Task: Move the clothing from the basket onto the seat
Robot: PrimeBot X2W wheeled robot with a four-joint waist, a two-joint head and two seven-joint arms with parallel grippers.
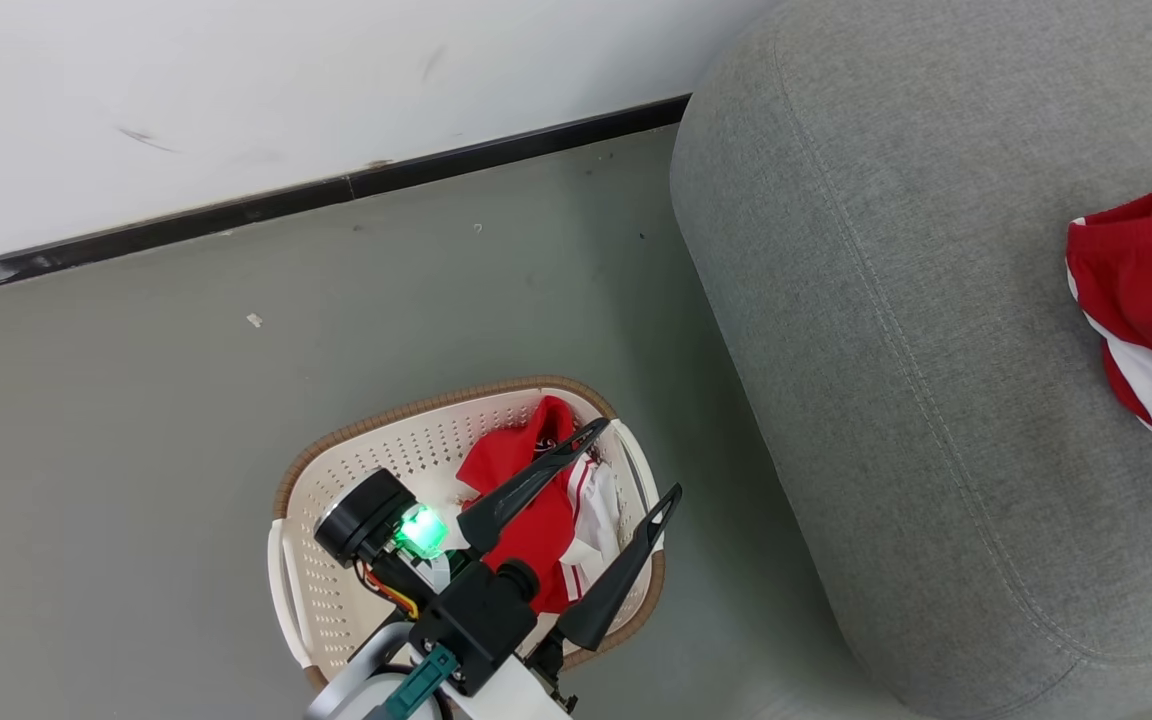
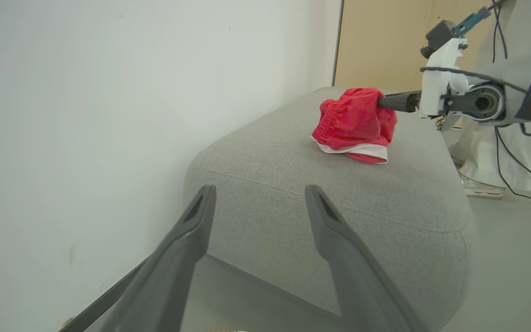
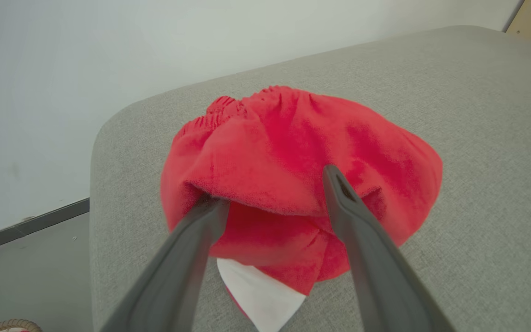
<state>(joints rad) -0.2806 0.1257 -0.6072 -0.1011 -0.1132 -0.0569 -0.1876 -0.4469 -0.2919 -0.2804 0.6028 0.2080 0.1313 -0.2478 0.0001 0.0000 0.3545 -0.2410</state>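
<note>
The cream basket [image 1: 356, 600] stands on the floor beside the grey seat [image 1: 886, 350]. Inside it lies red clothing with white stripes [image 1: 501, 455]. My left gripper [image 1: 636, 462] hangs just above that clothing, open and holding nothing; its fingers [image 2: 261, 189] point toward the seat [image 2: 385, 198]. A second red garment with white trim [image 1: 1146, 290] rests on the seat's right part. My right gripper [image 3: 270, 186] is open at this garment [image 3: 293, 138]: its left fingertip is tucked under a fold and its right fingertip lies on top of the fabric.
A white wall with a dark baseboard [image 1: 336, 190] runs behind the basket and seat. Grey floor [image 1: 136, 450] surrounds the basket. A person's white trouser leg and shoe [image 2: 477, 186] stand past the seat's far side. The basket's brown rim [image 3: 7, 325] shows low down.
</note>
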